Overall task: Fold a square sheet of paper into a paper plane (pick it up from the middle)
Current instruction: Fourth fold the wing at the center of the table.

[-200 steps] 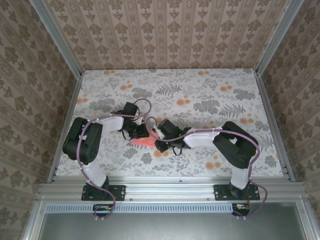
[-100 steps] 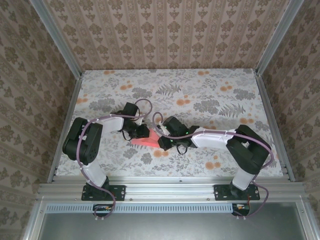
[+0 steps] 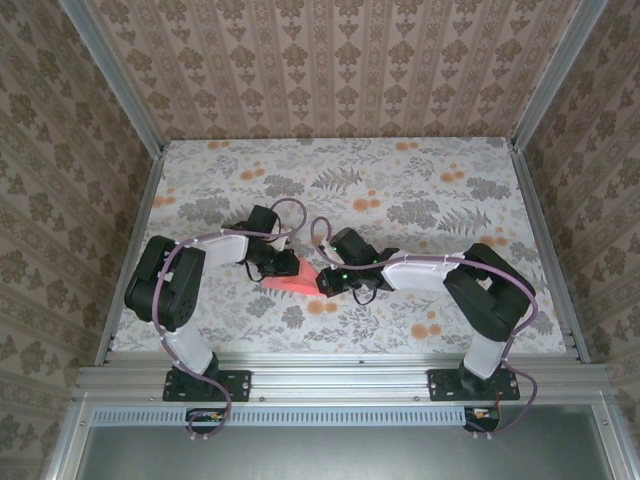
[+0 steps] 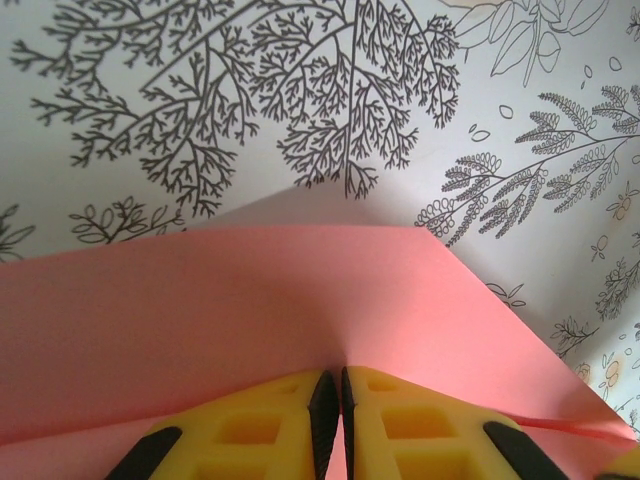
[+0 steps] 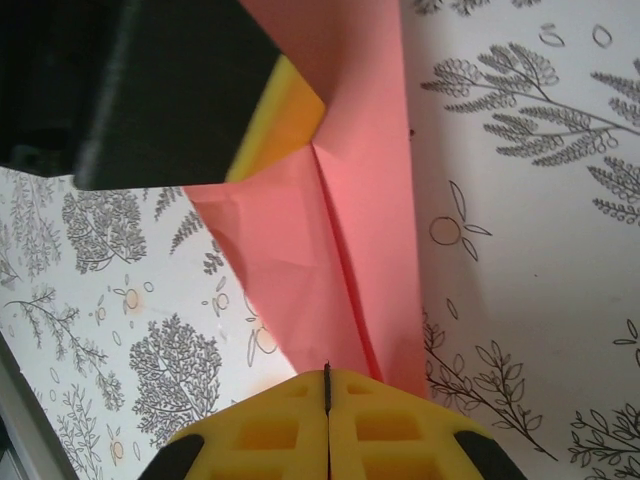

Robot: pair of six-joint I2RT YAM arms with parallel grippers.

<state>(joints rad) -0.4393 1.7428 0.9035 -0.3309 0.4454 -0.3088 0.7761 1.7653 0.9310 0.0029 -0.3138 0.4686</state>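
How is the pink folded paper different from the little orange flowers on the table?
The coral-pink folded paper is one plain, creased, pointed piece; the small orange flower prints are many round blobs. The paper is far bigger than any one flower. Both are warm colours.

No readable text, label, brand, number or sign appears anywhere

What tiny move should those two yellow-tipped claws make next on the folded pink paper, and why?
Probably nudge the right gripper along the centre crease of the coral-pink folded paper, pressing it flat. Its shut tips sit at the crease's end, and the slightly open left gripper rests on the paper, seemingly anchoring it.
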